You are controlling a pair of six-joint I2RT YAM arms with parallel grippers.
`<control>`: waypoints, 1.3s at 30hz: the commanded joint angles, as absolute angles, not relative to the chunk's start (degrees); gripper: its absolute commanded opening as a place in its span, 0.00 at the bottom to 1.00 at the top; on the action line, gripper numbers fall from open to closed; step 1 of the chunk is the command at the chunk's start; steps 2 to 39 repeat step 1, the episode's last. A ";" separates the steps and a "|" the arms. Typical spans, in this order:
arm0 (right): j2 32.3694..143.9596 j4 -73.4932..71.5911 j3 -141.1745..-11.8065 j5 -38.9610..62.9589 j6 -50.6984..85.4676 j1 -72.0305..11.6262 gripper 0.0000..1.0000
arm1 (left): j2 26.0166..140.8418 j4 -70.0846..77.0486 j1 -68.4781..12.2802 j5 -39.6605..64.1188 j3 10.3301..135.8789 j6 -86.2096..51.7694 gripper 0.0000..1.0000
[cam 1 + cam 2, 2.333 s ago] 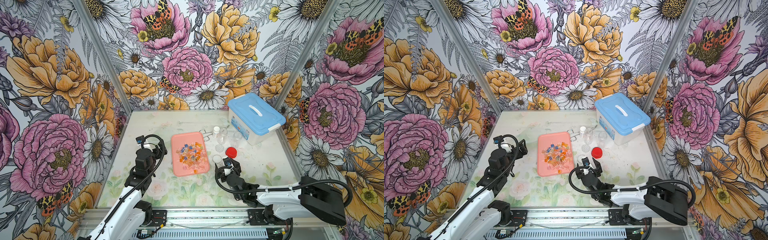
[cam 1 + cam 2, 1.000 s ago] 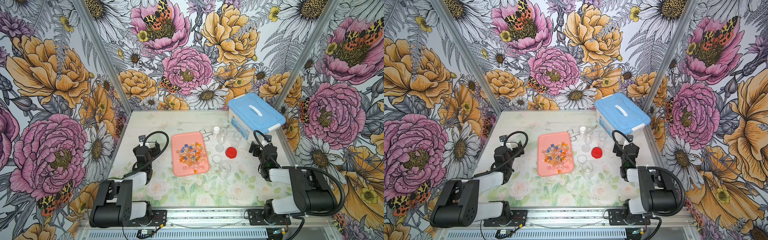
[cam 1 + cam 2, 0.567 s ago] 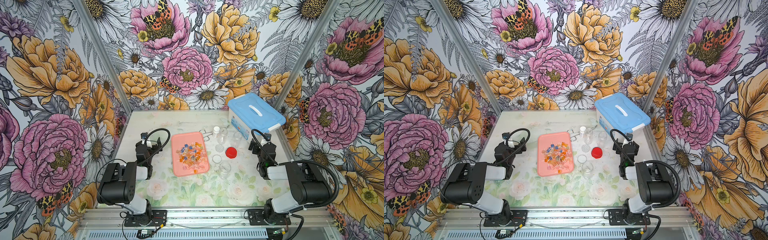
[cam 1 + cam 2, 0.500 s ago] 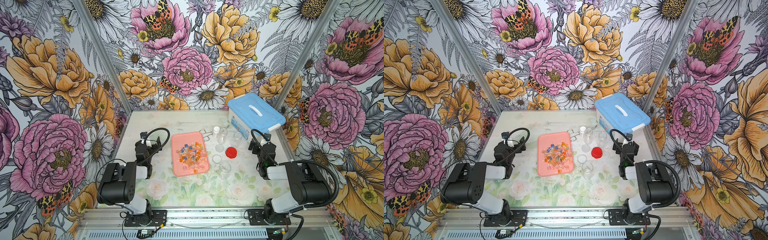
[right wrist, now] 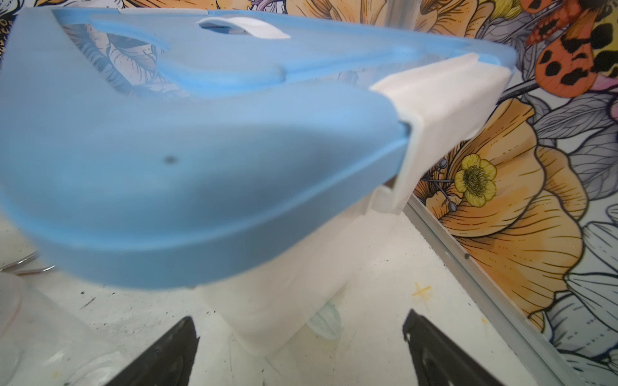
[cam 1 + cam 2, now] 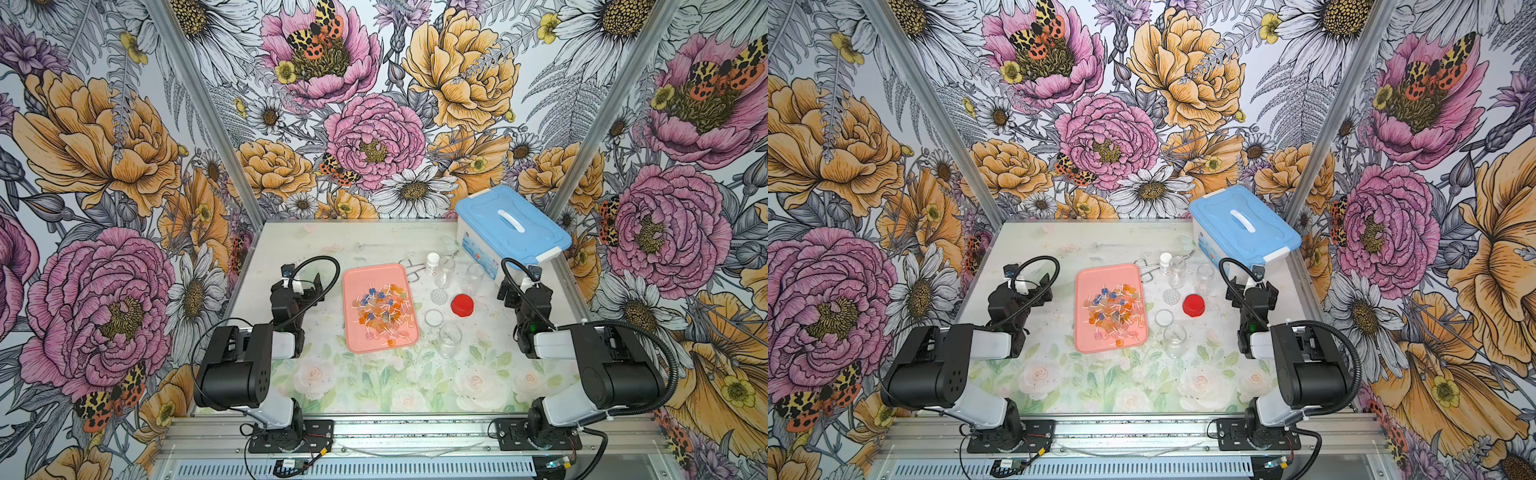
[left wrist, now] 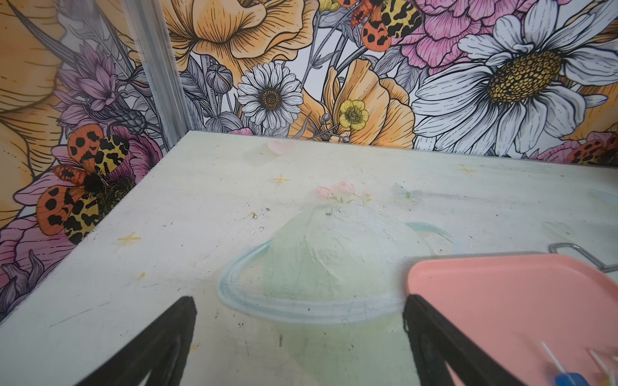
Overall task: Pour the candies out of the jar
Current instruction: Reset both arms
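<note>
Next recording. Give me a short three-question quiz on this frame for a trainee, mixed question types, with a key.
1. True or false: the candies lie spread on the pink tray.
2. Pick one: the loose lid lying to the right of the tray is A) green, B) red, C) black.
3. Fill in the blank: the left gripper and the right gripper are both ____ and hold nothing.

Key: 1 true; 2 B; 3 open.
</note>
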State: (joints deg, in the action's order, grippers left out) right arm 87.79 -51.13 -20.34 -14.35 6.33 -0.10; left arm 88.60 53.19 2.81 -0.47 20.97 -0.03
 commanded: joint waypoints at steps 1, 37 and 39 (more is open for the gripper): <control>88.01 -52.28 -21.30 -14.77 5.87 -0.48 0.99 | 88.66 53.60 3.16 1.01 21.63 -0.70 0.99; 88.01 -52.28 -21.30 -14.77 5.87 -0.48 0.99 | 88.66 53.60 3.16 1.01 21.63 -0.70 0.99; 88.01 -52.28 -21.30 -14.77 5.87 -0.48 0.99 | 88.66 53.60 3.16 1.01 21.63 -0.70 0.99</control>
